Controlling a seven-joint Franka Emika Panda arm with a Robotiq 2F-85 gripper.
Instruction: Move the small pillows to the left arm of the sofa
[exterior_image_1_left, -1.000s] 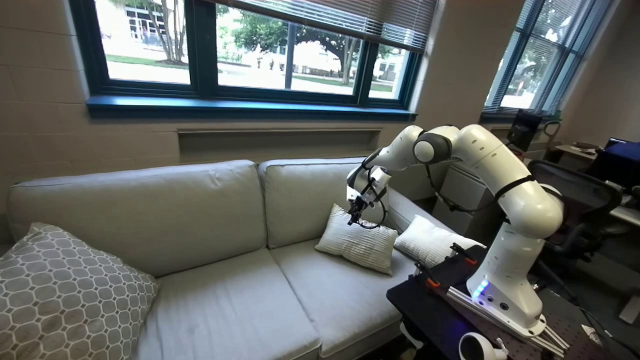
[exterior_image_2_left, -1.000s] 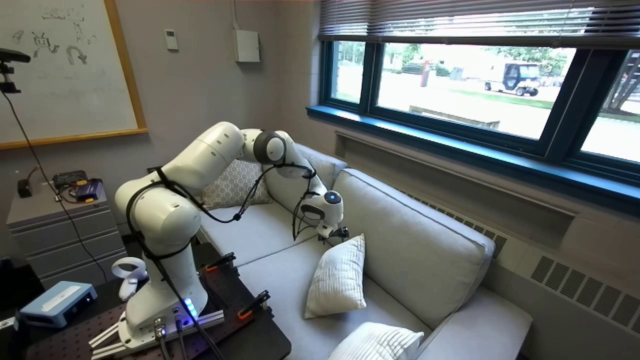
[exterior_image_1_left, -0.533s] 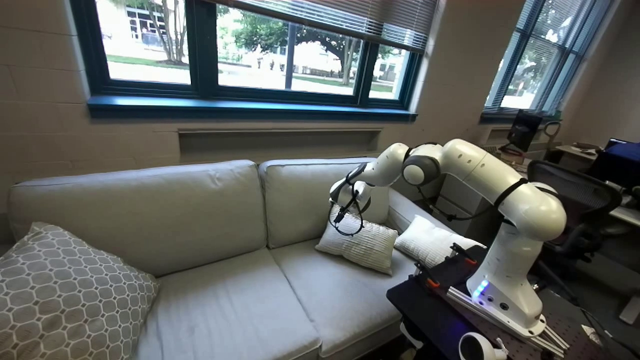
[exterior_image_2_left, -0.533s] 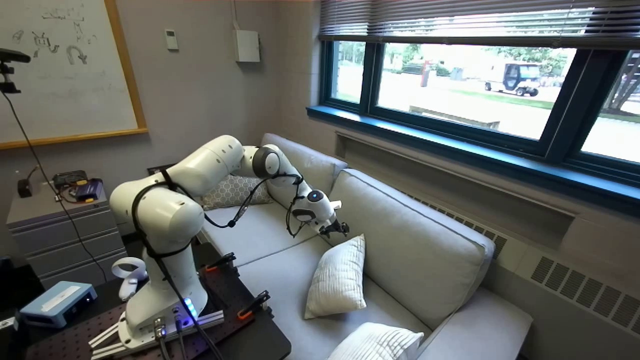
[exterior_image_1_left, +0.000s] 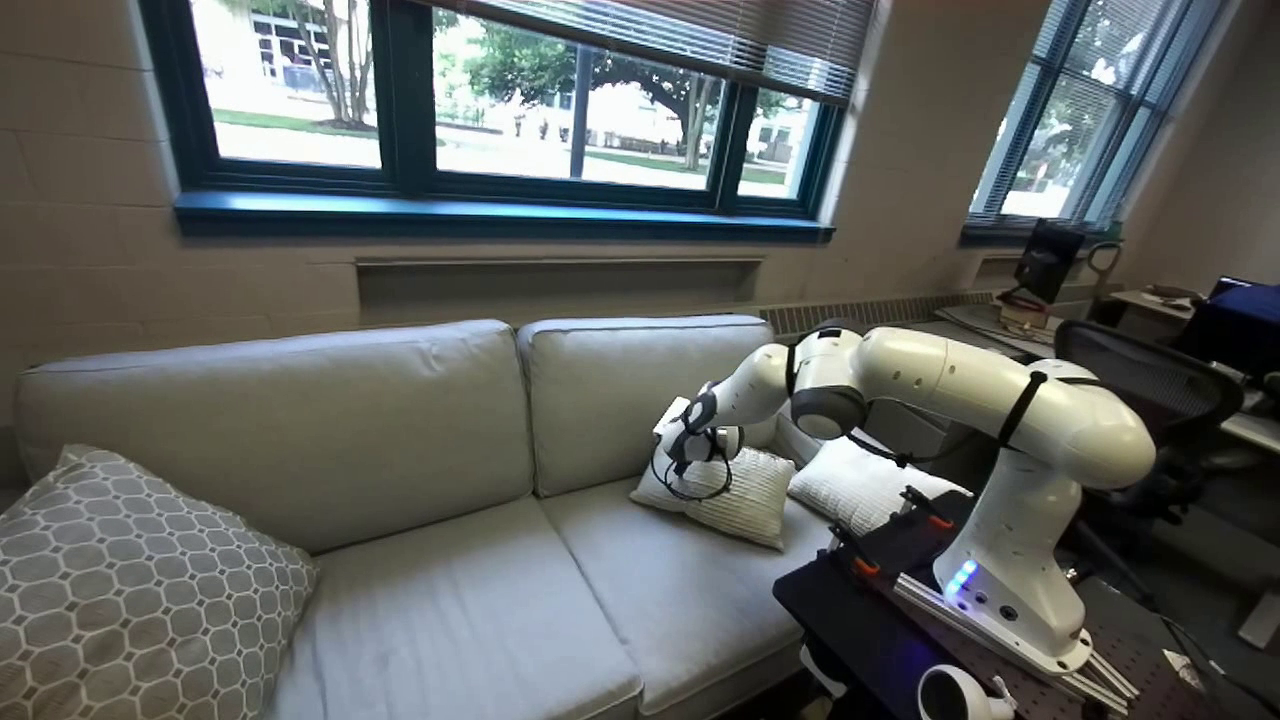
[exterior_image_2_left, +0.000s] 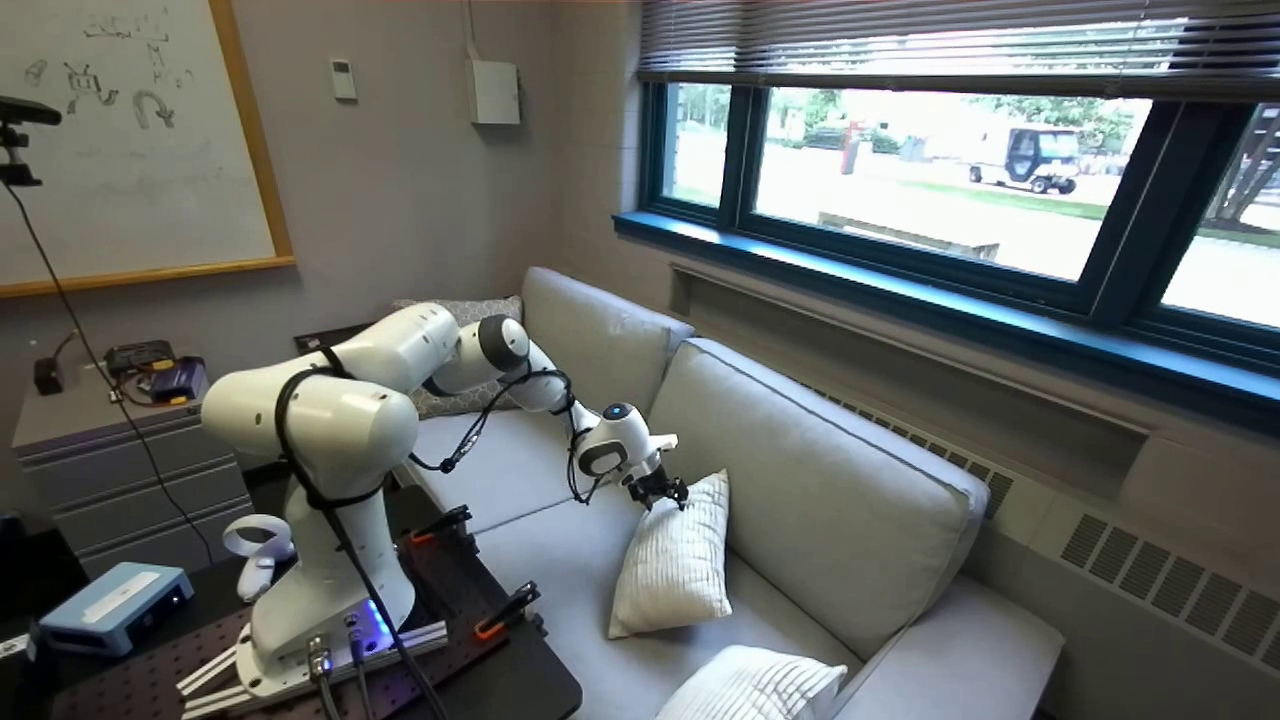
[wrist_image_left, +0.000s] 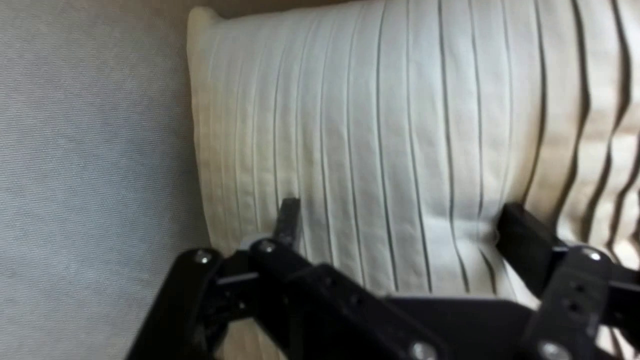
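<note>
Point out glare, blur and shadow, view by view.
Both exterior views: daylight washes out parts of the window, and the sill gleams; wrist view: the hand looks slightly soft, thin shadows line the small pillow, and the sofa darkens beside it.

Daylight enters through a wide teal-framed window, partly covered by a venetian blind. In an exterior view, a wood-framed whiteboard hangs on the grey wall, with a thermostat right of its edge and a white box nearer the wall's corner. Below the whiteboard stands a drawer cabinet. In an exterior view, a mesh-backed office chair stands near a desk, over dark floor.
</note>
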